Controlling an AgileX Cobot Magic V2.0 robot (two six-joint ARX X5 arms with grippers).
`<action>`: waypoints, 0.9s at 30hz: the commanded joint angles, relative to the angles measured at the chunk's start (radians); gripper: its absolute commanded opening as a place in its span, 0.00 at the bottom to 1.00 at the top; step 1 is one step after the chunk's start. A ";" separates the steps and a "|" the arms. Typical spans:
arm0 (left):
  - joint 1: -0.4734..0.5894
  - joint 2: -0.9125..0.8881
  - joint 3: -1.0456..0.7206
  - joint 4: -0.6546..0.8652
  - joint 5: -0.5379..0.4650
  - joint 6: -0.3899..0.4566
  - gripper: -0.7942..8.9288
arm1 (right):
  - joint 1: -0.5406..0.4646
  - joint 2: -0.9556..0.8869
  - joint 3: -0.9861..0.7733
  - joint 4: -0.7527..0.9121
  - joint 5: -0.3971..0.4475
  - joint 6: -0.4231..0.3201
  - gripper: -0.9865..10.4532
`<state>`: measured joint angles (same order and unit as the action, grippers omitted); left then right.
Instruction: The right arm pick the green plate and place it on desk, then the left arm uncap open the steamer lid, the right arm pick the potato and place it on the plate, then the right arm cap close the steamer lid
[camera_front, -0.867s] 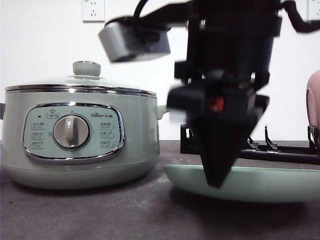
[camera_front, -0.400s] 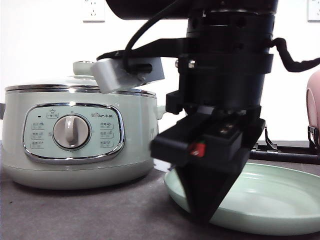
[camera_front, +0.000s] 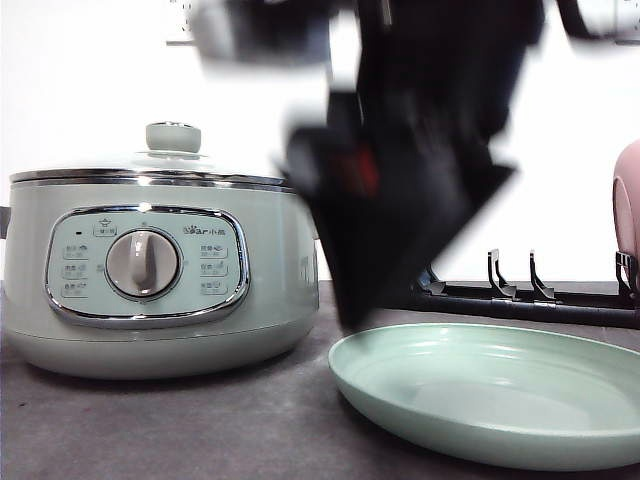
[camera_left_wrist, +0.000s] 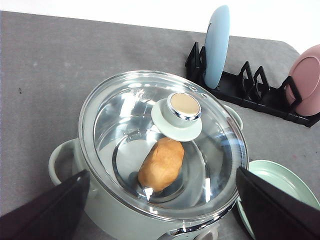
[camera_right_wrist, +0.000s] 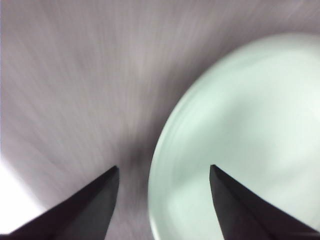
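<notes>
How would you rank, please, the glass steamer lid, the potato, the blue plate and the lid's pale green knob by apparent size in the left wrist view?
1. Round clear glass steamer lid
2. Upright pale blue plate, though it stands farther from the camera, so this is unsure
3. Orange-brown potato and pale green knob look alike

Green plate (camera_front: 500, 400) flat on desk (camera_front: 200, 430) just beside steamer pot (camera_front: 150, 290), narrow gap between; right gripper (camera_right_wrist: 164, 172), fingers spread, clear above plate's near rim; steamer lid (camera_left_wrist: 165, 140) seated, knob (camera_left_wrist: 177, 116) unobstructed from above; left gripper (camera_left_wrist: 160, 200) fingers wide either side of pot; dish rack (camera_left_wrist: 250, 90) behind, blue plate (camera_left_wrist: 216, 45) and pink plate (camera_left_wrist: 306, 82) upright.
</notes>
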<state>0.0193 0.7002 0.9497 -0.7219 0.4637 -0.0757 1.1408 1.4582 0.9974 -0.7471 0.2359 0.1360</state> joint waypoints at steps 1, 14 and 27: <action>-0.001 0.005 0.022 0.011 0.004 0.012 0.56 | -0.013 -0.069 0.066 0.005 -0.008 -0.012 0.34; -0.001 0.005 0.022 0.011 0.004 0.011 0.56 | -0.333 -0.304 0.203 -0.002 -0.360 -0.079 0.34; -0.001 0.005 0.022 0.002 0.004 0.008 0.56 | -0.616 -0.355 0.203 -0.113 -0.865 -0.154 0.34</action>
<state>0.0193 0.7002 0.9497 -0.7277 0.4637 -0.0761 0.5217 1.0939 1.1843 -0.8635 -0.6228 0.0105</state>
